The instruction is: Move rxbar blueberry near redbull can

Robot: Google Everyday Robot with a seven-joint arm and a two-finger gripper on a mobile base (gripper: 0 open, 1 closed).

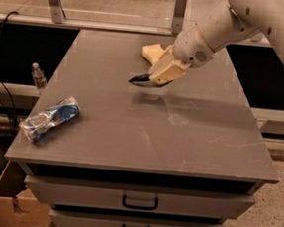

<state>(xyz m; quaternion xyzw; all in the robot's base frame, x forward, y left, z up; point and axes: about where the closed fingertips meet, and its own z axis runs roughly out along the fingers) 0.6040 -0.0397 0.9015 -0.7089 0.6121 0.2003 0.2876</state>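
Note:
The rxbar blueberry [141, 79], a small flat dark wrapper, is held in my gripper [154, 78] just above the grey table top [179, 138], in the far middle part. The gripper is shut on the bar, with the bar's end sticking out to the left. The redbull can [49, 119], dented silver and blue, lies on its side near the table's front left edge, far to the left of and nearer than the gripper.
A pale yellow sponge [151, 50] lies just behind the gripper, partly hidden by it. A small water bottle [37, 75] stands off the table's left side. A cardboard box [15, 205] sits on the floor at front left. Drawers [139, 200] are below the table top.

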